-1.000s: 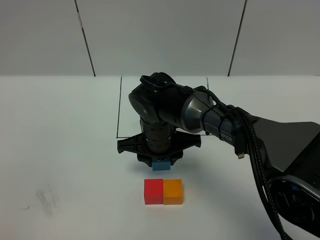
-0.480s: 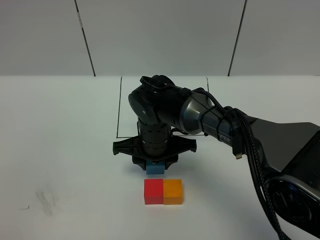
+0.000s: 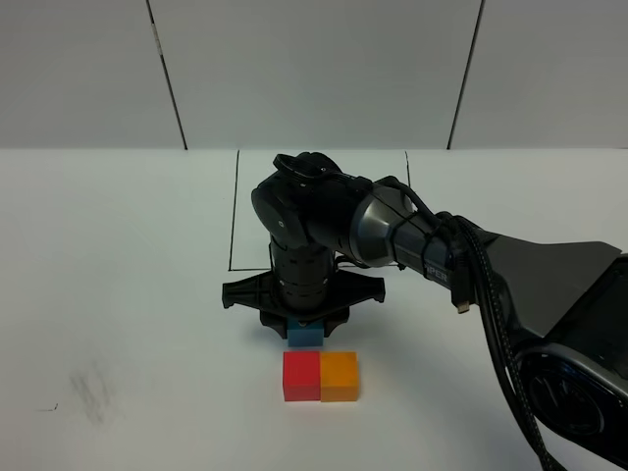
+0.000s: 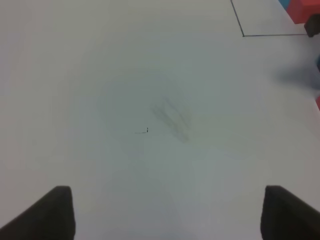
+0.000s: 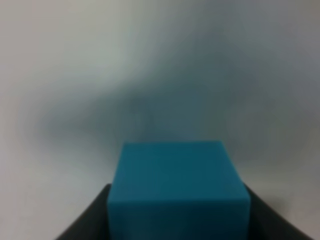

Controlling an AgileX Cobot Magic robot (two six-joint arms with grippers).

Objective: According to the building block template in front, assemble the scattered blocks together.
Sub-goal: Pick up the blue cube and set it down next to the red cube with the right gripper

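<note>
My right gripper [image 3: 306,330] reaches across the middle, points down and is shut on the light blue block [image 3: 306,337] [image 5: 177,192]. The dark fingers [image 5: 92,222] flank it in the right wrist view. That block hangs just behind the red block [image 3: 300,376], which sits joined to the orange block [image 3: 340,377] near the front. The template's black outline [image 3: 234,211] shows behind the arm, which hides its cubes there. In the left wrist view, a red part of the template [image 4: 301,12] shows inside the outline corner [image 4: 243,35]. My left gripper [image 4: 167,215] stands open over bare table.
A faint grey smudge [image 3: 90,390] [image 4: 172,117] marks the white table [image 3: 118,255] at the front left. The right arm's dark base and cables [image 3: 549,324] fill the right side. A grey panelled wall [image 3: 314,69] stands behind the table.
The right gripper has carried the light blue block slightly forward and left, closer to the red block. The red and orange blocks have not moved.
</note>
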